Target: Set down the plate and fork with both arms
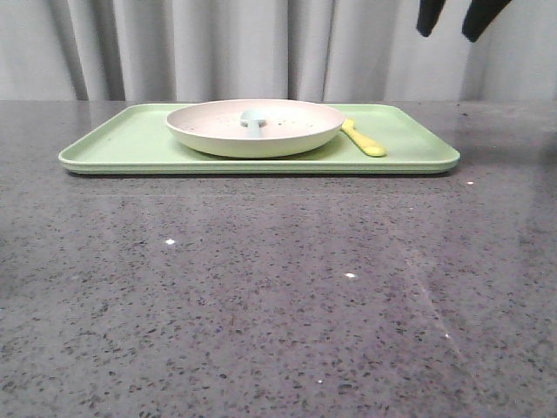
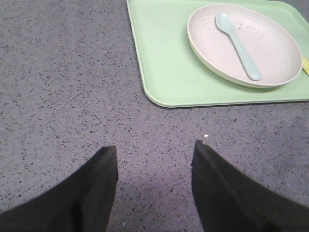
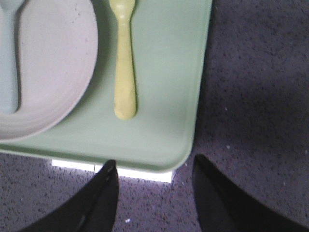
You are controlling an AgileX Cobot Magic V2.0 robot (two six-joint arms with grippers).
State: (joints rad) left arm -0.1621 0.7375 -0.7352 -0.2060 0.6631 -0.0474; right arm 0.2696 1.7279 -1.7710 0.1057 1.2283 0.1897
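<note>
The speckled cream plate (image 1: 287, 131) sits on the light green tray (image 1: 122, 148), a pale blue spoon (image 1: 253, 122) lying in it. The yellow fork (image 1: 363, 138) lies on the tray just right of the plate. My right gripper (image 1: 454, 19) is open and empty, high above the table's back right; in its wrist view its tips (image 3: 152, 166) hover over the tray's near right corner (image 3: 178, 154), short of the fork (image 3: 124, 63). My left gripper (image 2: 154, 150) is open and empty over bare table, clear of the tray's corner (image 2: 154, 99) and the plate (image 2: 275, 48). It does not show in the front view.
The grey speckled tabletop (image 1: 278, 296) stretches in front of the tray. A pale curtain (image 1: 218, 43) hangs behind the table.
</note>
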